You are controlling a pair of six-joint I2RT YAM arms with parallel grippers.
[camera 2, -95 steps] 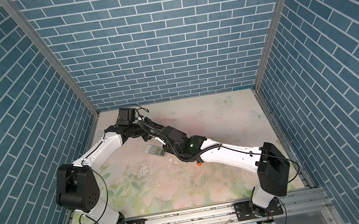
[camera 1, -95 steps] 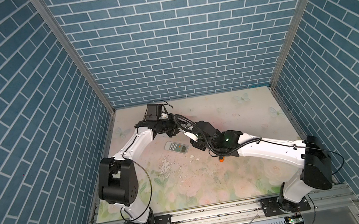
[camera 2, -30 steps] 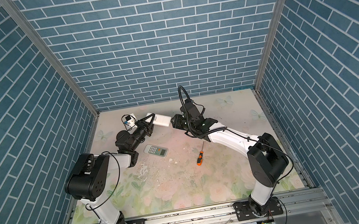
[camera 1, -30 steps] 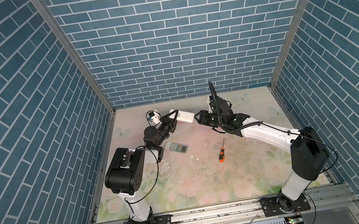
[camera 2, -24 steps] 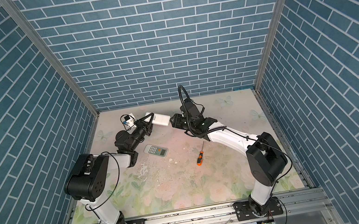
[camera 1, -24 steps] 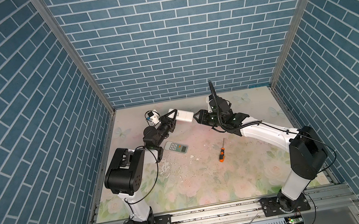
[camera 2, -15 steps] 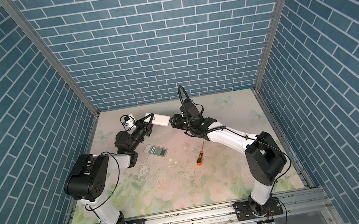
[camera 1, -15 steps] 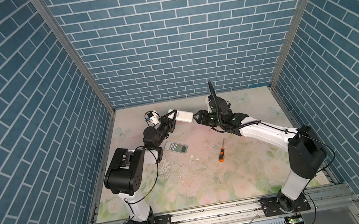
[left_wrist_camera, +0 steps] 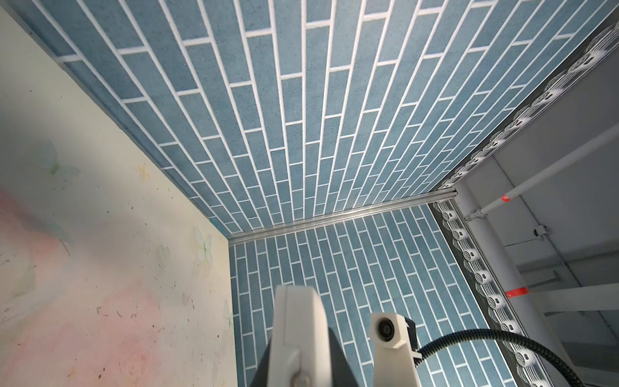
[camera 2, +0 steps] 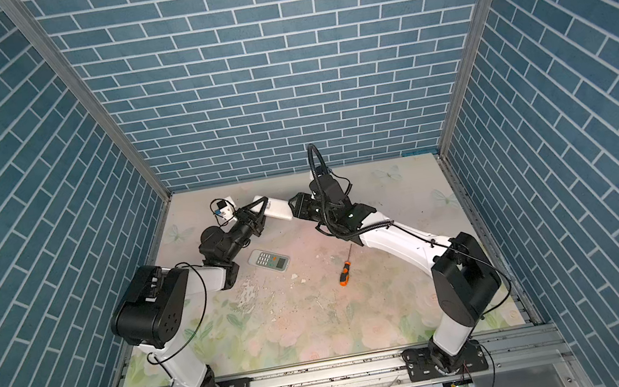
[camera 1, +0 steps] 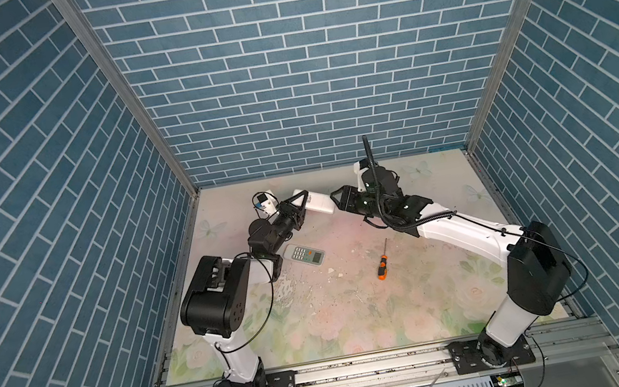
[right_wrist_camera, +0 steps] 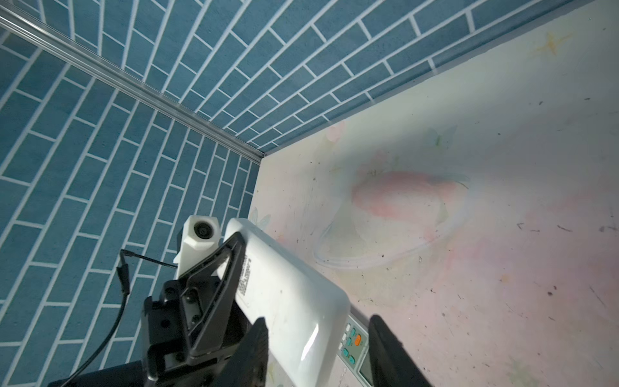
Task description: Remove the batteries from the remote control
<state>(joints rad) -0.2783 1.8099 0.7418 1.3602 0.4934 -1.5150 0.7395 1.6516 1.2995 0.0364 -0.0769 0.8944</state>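
Observation:
A white remote control (camera 1: 318, 203) (camera 2: 275, 207) hangs in the air over the back of the table, back side up, and my left gripper (camera 1: 298, 204) (camera 2: 258, 211) is shut on its left part. In the left wrist view the remote (left_wrist_camera: 298, 321) runs out from between the dark fingers (left_wrist_camera: 338, 365). My right gripper (camera 1: 336, 198) (right_wrist_camera: 318, 331) is open, one finger on each side of the remote's (right_wrist_camera: 288, 295) free end, with a gap showing on one side. The batteries are hidden.
A second remote (camera 1: 304, 255) (camera 2: 269, 260) lies buttons-up on the flowered table (camera 1: 360, 312), below the left arm. An orange-and-black screwdriver (camera 1: 382, 265) (camera 2: 345, 269) lies mid-table. Blue brick walls close in the back and both sides.
About three seconds ago both arms were already high over the table's middle; now the left holds the white remote raised at the back. Over that time the right jaws narrowed very slightly.

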